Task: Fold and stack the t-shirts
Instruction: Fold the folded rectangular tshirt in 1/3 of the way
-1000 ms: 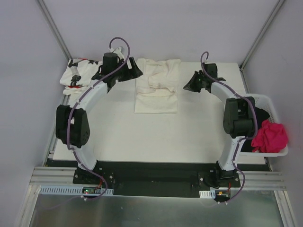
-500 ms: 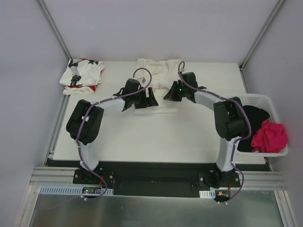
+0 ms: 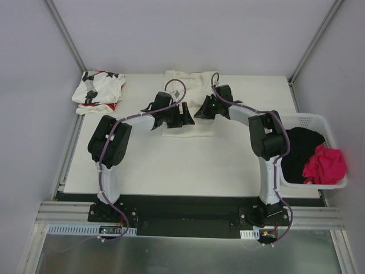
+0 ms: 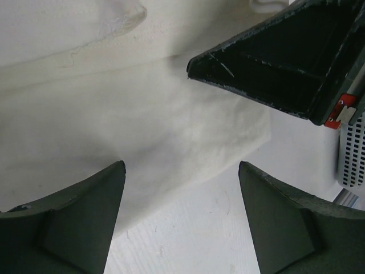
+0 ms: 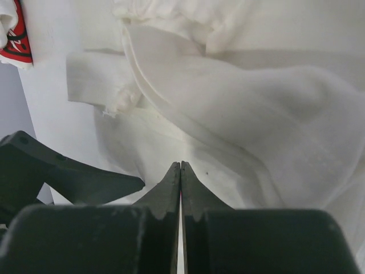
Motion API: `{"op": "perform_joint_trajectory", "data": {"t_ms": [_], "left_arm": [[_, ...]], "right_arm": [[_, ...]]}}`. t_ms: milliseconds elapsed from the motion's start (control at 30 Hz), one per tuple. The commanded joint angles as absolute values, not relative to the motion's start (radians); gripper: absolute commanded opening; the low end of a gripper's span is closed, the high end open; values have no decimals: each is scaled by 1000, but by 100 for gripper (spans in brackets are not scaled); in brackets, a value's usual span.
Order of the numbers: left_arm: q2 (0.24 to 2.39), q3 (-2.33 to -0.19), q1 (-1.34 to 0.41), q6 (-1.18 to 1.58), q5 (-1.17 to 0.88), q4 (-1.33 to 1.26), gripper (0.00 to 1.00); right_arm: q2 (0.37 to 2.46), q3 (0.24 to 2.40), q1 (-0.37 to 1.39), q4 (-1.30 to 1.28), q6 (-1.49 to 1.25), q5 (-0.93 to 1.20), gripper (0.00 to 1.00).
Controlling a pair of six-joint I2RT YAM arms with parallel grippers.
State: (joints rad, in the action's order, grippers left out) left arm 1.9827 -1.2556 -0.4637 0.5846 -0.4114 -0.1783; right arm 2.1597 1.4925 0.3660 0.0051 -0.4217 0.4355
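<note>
The cream-white t-shirt lies flat at the back middle of the table, and both arms reach over its near half. My left gripper is open; in the left wrist view its fingers straddle the shirt's near edge and bare table. My right gripper is shut, and the right wrist view shows its tips pressed together just over the cream cloth, with no cloth seen between them. The star-print t-shirt lies folded at the back left corner.
A white perforated basket at the table's right edge holds black cloth and pink cloth. The two grippers sit very close together. The white table stretches toward the arm bases.
Both arms swung inward over the cream shirt: the left from beside the star-print shirt, the right from the back right. The right jaws closed fully.
</note>
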Motion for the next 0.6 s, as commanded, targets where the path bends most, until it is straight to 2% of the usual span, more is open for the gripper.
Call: {"op": "perform_joint_trajectory", "data": {"t_ms": [0, 333, 567], "left_arm": [[1990, -1264, -462, 589, -445, -190, 79], [1993, -1267, -462, 586, -469, -189, 79], [2008, -1266, -462, 595, -488, -189, 78]], "right_arm": [[2200, 1565, 354, 6, -439, 462, 1], [2172, 1516, 351, 5, -440, 456, 1], [2213, 1560, 341, 5, -451, 459, 1]]}}
